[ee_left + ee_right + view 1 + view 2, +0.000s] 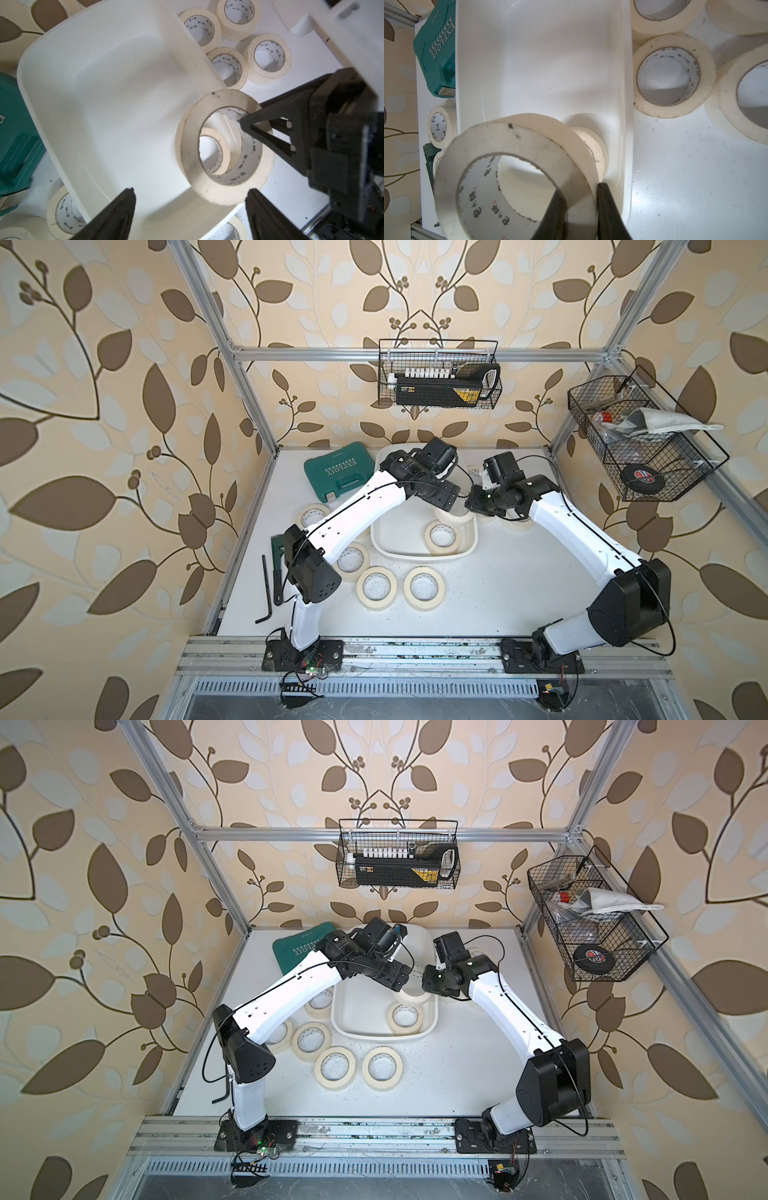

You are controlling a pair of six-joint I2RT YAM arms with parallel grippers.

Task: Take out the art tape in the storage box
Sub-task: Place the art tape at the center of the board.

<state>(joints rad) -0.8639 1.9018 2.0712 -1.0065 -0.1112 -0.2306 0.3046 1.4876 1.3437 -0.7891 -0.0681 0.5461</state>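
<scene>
A black hex key (266,589) lies at the far left of the table, with the green tool case (338,472) further back by the rear wall. Several loose rolls (377,587) of art tape lie flat on the table to the left of and in front of the storage box (415,558), all outside it. The left gripper (190,193) hangs over the box with its fingers spread wide, gripping nothing. The box stands mid-table and contains one flat roll (442,537) near its front right corner. Above that, the held roll (508,141) is tilted on edge over the box's right side. The flat roll shows through its core in the left wrist view. The right gripper (581,199) pinches this roll's wall, one finger inside the core and one outside. Further rolls (672,74) lie on the table just right of the box. A wire basket (640,439) on the right wall holds a black tape roll (638,479).
</scene>
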